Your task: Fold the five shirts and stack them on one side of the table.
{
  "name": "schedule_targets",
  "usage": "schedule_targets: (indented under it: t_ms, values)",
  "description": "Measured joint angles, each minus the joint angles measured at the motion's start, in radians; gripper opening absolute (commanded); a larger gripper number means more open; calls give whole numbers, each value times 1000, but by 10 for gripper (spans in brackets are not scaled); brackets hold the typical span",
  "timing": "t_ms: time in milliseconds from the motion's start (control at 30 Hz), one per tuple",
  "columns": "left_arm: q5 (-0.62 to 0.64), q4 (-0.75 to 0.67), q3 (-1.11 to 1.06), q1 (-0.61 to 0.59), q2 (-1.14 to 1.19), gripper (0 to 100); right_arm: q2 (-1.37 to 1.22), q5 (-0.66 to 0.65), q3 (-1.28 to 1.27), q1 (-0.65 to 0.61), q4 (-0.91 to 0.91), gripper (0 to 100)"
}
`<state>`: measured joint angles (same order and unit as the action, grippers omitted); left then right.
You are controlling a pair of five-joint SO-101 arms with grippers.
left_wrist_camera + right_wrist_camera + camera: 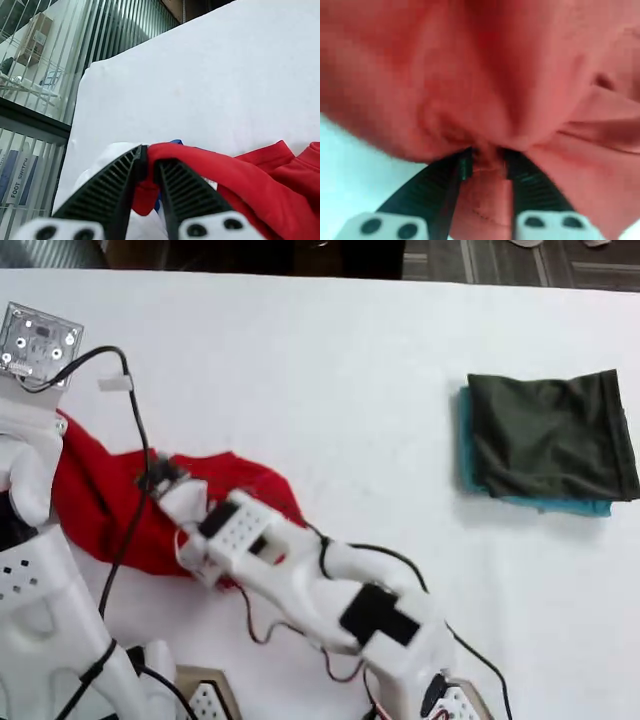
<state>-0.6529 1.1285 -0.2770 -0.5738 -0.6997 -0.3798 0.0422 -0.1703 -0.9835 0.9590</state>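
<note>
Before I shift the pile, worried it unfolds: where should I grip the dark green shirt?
Probably its near edge, from the robot's side: the dark green shirt lies flat and folded atop the teal shirt, whose edge peeks out there.

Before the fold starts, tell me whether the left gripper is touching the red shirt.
Touching. The left wrist view shows the left gripper pinching the red shirt at its edge, cloth pressed between both jaws.
</note>
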Motion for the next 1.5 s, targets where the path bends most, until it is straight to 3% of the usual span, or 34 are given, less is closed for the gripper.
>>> schedule_targets:
  t_ms: [233,400,533,700,833,900,1100,1267,1500]
  values:
    - [15,0,0,0,0,26,2,8,38,189,41,22]
    - [147,20,-2,9,0,26,164,-78,38,370,89,22]
    - [189,17,-64,124,0,26,321,-147,23,483,150,22]
    - [196,-97,-239,316,0,26,505,-218,-40,612,259,22]
    - [196,-227,-374,333,0,26,660,-253,-80,704,299,22]
    - [196,-278,-414,292,0,26,713,-256,-110,694,304,40]
    - [196,-373,-442,49,0,26,664,-206,-167,499,267,255]
    - [244,-422,-523,-130,0,26,477,-204,-161,384,204,258]
    - [259,-505,-628,-201,2,26,192,-204,-40,183,173,259]
